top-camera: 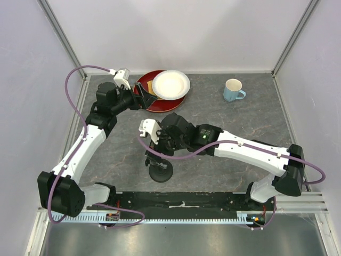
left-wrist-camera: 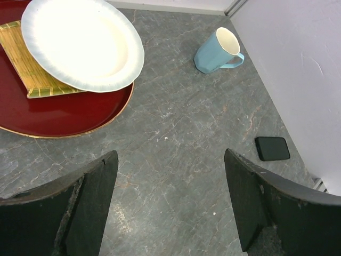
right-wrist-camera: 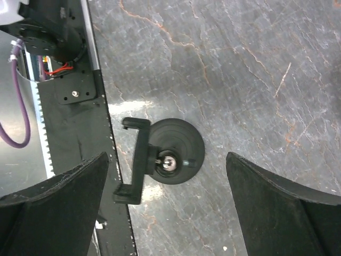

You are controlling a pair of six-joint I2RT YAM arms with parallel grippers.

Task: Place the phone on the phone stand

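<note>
By the table's right edge, the phone (left-wrist-camera: 272,148) lies unpicked, stand (right-wrist-camera: 180,145) empty; left gripper (left-wrist-camera: 169,156) and right gripper (right-wrist-camera: 167,158) gape, holding nothing.

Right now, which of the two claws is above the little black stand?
The right gripper, open over the phone stand; the left gripper is by the red tray instead.

Bare counter (left-wrist-camera: 181,144) lies open from the left claw (left-wrist-camera: 170,157) to the phone (left-wrist-camera: 272,148), which lies flat close to the side wall (left-wrist-camera: 298,69). The red tray (left-wrist-camera: 58,114) crowds the left; the blue mug (left-wrist-camera: 216,52) stands well back. The black rail (right-wrist-camera: 80,133) sits just beside the phone stand (right-wrist-camera: 176,152).
</note>
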